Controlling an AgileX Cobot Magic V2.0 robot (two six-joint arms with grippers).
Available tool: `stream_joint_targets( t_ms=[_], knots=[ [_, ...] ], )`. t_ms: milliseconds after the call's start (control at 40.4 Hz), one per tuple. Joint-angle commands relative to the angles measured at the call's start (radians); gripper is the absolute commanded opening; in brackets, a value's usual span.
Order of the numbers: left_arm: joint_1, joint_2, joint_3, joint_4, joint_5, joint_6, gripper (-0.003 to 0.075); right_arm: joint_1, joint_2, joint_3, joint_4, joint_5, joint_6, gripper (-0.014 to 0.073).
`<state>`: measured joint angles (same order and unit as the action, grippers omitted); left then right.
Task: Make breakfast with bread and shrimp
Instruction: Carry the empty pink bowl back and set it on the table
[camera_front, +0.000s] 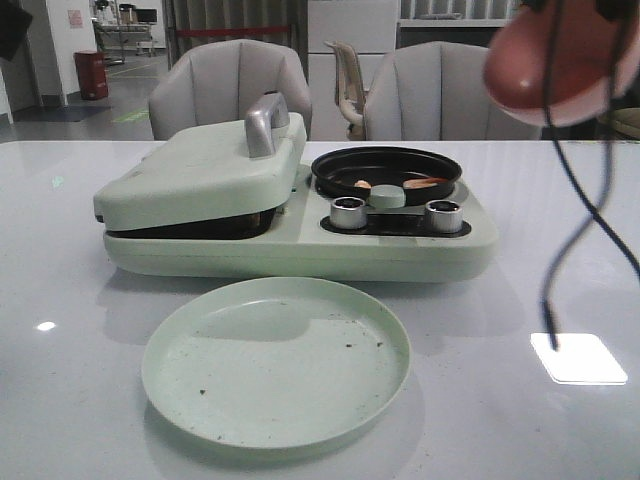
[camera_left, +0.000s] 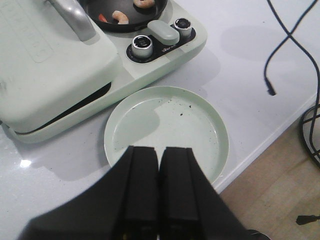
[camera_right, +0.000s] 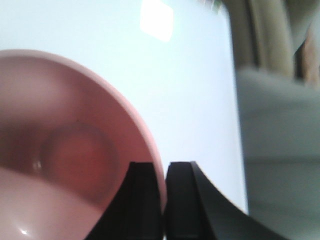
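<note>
**An office or lab room, set up for a cooking test**

We see a white table (camera_front: 90, 400) holding a pale green cooker (camera_front: 300, 215) and a matching plate (camera_front: 275, 362), yet no kitchen surrounds them. Behind stand 2 grey padded chairs (camera_front: 228, 88), a white cabinet (camera_front: 350, 50), a red bin (camera_front: 91, 74) and distant desks. Loose black cables (camera_front: 585, 200) hang over the table, and the floor is wood-patterned (camera_left: 280, 195).
</note>
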<state>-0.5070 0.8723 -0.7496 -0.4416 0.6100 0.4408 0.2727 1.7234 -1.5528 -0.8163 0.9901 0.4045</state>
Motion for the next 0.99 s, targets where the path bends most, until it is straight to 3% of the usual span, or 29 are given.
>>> stream_joint_targets(
  t_ms=[0, 247, 396, 569, 817, 965],
  knots=[
    [-0.005, -0.006, -0.026, -0.021, -0.063, 0.003, 0.0112, -0.107, -0.126, 0.127, 0.153, -0.084, -0.083, 0.0043],
    [-0.005, -0.005, -0.026, -0.021, -0.063, 0.003, 0.0112, -0.427, -0.179, 0.428, 0.766, -0.205, -0.440, 0.0043],
    [-0.005, -0.005, -0.026, -0.021, -0.063, 0.003, 0.0112, -0.536, -0.148, 0.529, 0.992, -0.283, -0.598, 0.0043],
    [-0.005, -0.005, -0.026, -0.021, -0.063, 0.003, 0.0112, -0.552, -0.100, 0.546, 1.042, -0.327, -0.614, 0.0075],
    [-0.005, -0.005, -0.026, -0.021, -0.063, 0.003, 0.0112, -0.550, -0.081, 0.546, 1.042, -0.339, -0.614, 0.0388],
    [-0.005, -0.005, -0.026, -0.021, -0.063, 0.003, 0.0112, -0.543, -0.160, 0.546, 1.043, -0.336, -0.615, 0.0431]
  ],
)
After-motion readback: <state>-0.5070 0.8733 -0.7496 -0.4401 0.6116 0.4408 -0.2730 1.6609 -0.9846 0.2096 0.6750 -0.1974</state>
